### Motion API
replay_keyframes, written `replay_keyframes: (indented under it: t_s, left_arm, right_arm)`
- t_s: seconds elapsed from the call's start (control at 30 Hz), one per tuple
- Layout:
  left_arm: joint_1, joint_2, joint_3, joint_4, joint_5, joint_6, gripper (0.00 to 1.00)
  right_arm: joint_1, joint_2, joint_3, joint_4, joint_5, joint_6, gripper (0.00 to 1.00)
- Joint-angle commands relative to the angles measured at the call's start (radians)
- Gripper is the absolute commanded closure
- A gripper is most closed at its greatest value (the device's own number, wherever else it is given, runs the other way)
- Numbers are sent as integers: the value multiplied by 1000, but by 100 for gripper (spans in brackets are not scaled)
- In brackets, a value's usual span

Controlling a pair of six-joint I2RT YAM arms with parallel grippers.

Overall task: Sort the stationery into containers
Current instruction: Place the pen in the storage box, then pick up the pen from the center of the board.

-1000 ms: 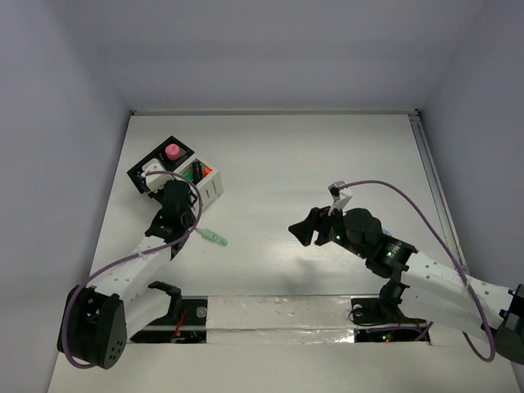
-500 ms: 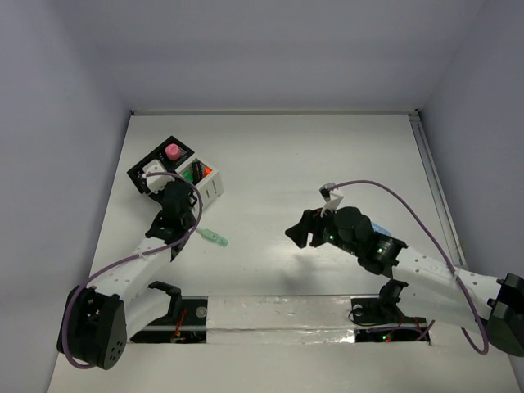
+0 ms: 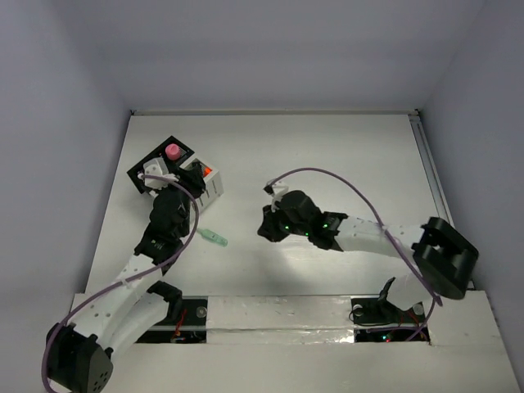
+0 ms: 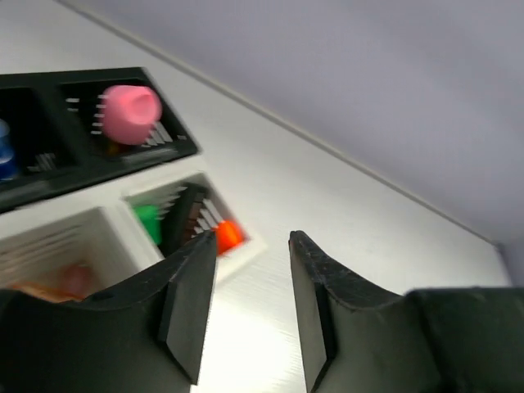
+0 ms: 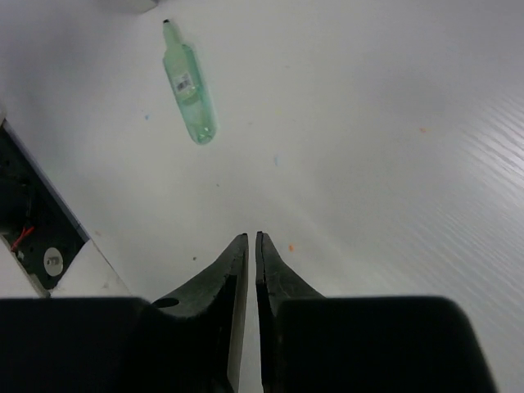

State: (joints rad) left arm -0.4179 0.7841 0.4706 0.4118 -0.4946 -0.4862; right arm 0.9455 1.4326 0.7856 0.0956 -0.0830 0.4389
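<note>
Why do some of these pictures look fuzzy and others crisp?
Left wrist view: the left claw sits near the lens and looks crisp, while the pink cap looks soft. Right wrist view: the green marker is crisp; the table shows streaky sheen. Top view: even light, soft shadows.

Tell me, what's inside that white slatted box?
The white box's far compartment holds a green pen, a dark pen and an orange pen. The near compartment shows something pink; the left gripper covers the rest.
</note>
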Motion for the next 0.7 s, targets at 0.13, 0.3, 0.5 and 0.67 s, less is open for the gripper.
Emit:
replay_keyframes:
  t_s: [0.13, 0.3, 0.5, 0.67]
  left_arm:
    - [-28, -135, 72, -76, 197, -41, 76]
    - [-28, -233, 68, -128, 232, -46, 77]
    - [-28, -284, 56, -142, 283, -55, 78]
    - [-28, -316, 46, -143, 303, -63, 79]
  right_arm:
    - [101, 290, 268, 24, -41, -153, 38]
    - [125, 420, 377, -7, -37, -236, 29]
    - [171, 551, 463, -43, -37, -333, 30]
    - [171, 612, 497, -40, -9, -339, 35]
